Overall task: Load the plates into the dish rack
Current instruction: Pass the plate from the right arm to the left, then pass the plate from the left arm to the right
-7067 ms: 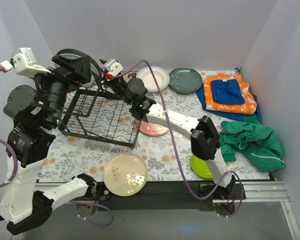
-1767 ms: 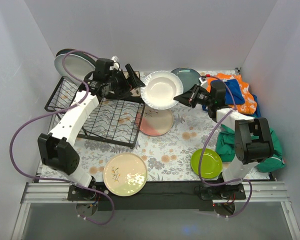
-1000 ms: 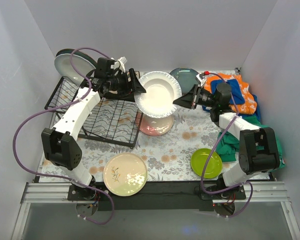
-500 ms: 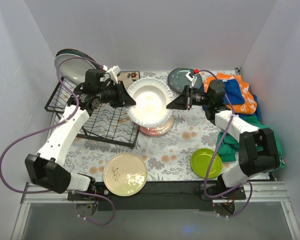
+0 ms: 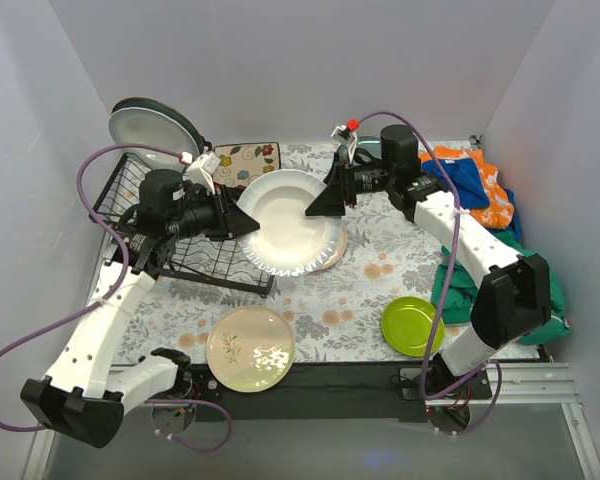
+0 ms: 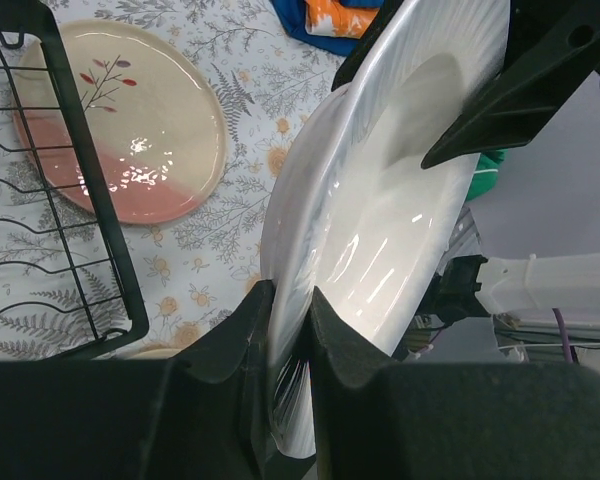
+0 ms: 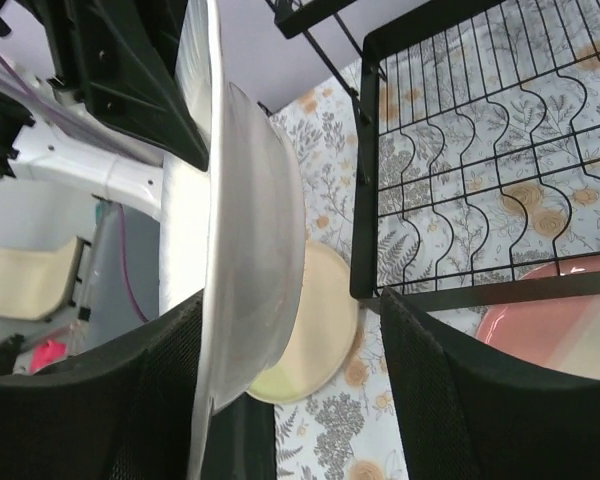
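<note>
A white deep plate (image 5: 292, 235) hangs tilted on edge above the table, just right of the black wire dish rack (image 5: 155, 215). My left gripper (image 5: 242, 222) is shut on its left rim; in the left wrist view the rim of the white plate (image 6: 380, 220) sits pinched in the left gripper (image 6: 290, 300). My right gripper (image 5: 320, 200) stands open at the opposite rim. In the right wrist view the white plate (image 7: 250, 240) is edge-on beside one finger of the right gripper (image 7: 300, 330), the other finger well off. Two plates (image 5: 150, 125) lean at the rack's far left corner.
A pink-cream plate (image 5: 336, 250) lies partly under the white one. A cream plate (image 5: 250, 348) and a lime green plate (image 5: 412, 325) lie near the front edge. A patterned mat (image 5: 245, 158) lies behind the rack. Orange and blue cloths (image 5: 470, 185) and a green garment (image 5: 505, 275) fill the right side.
The left gripper shut on the white plate's rim and the right gripper opened off it. The plate has moved left and nearer, toward the rack's right side.
</note>
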`<action>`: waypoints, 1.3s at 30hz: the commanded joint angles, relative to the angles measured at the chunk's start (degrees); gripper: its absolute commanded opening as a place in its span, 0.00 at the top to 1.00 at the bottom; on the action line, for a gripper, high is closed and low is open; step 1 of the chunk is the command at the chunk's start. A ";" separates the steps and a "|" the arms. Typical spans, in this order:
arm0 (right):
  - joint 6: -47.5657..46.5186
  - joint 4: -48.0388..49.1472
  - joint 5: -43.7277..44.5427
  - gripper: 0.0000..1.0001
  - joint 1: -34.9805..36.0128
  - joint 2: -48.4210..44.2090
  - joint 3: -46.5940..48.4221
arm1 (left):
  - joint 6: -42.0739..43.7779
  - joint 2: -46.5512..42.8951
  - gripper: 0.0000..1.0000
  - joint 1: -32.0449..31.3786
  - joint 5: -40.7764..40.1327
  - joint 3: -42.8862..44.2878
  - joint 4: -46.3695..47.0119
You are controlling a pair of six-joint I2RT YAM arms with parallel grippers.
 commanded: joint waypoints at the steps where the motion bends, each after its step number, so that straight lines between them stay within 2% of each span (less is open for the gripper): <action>1: -17.57 -22.89 5.35 0.31 3.48 2.35 8.42 | 0.61 -3.65 1.00 -0.33 0.89 1.05 4.28; 5: -26.61 -32.06 9.40 0.38 5.59 4.29 14.22 | 2.10 -4.96 1.00 -0.33 -2.36 1.14 2.78; 7: -28.12 -34.70 11.07 0.41 6.38 4.46 16.25 | 2.63 -5.40 1.00 -0.41 -3.94 1.23 2.35; 11: -29.36 -36.73 12.13 0.39 6.74 4.90 18.45 | 3.86 -5.84 1.00 -0.33 -5.79 1.23 1.11; 15: -32.69 -38.05 8.20 0.25 6.74 4.90 19.51 | 4.74 -6.55 1.00 -0.33 -7.11 1.32 0.76; 19: -32.97 -38.06 5.45 0.24 7.35 5.25 19.42 | 5.36 -6.98 1.00 -0.33 -7.55 1.23 0.93; 24: -31.12 -37.44 7.20 0.32 9.89 6.05 19.95 | 5.54 -6.99 1.00 -0.41 -7.29 0.79 1.64; 26: -28.84 -36.57 7.47 0.38 10.34 6.66 20.12 | 5.53 -7.16 1.00 -0.42 -7.03 0.53 2.25; 27: -27.96 -35.43 7.65 0.50 10.51 6.84 20.12 | 5.53 -7.16 1.00 -0.42 -7.20 0.52 2.34; 29: -26.55 -34.80 7.74 0.57 10.52 7.19 20.38 | 5.71 -7.34 1.00 -0.42 -7.38 0.52 2.17; 30: -26.46 -34.80 8.09 0.67 10.52 7.28 21.17 | 5.80 -7.51 1.00 -0.33 -7.90 0.61 1.99; 31: -26.46 -34.80 8.53 0.71 10.52 7.28 21.44 | 6.06 -7.60 1.00 -0.41 -8.08 0.53 1.73; 35: -26.46 -34.72 8.62 0.77 10.43 7.19 22.49 | 6.24 -8.48 1.00 -0.41 -9.05 0.09 1.11; 38: -26.72 -34.80 7.92 0.98 10.34 6.93 22.50 | 6.41 -9.09 1.00 -0.41 -10.10 -0.09 0.76; 39: -27.16 -34.72 7.39 0.99 10.08 6.84 22.58 | 6.50 -9.36 1.00 -0.33 -10.36 -0.18 0.59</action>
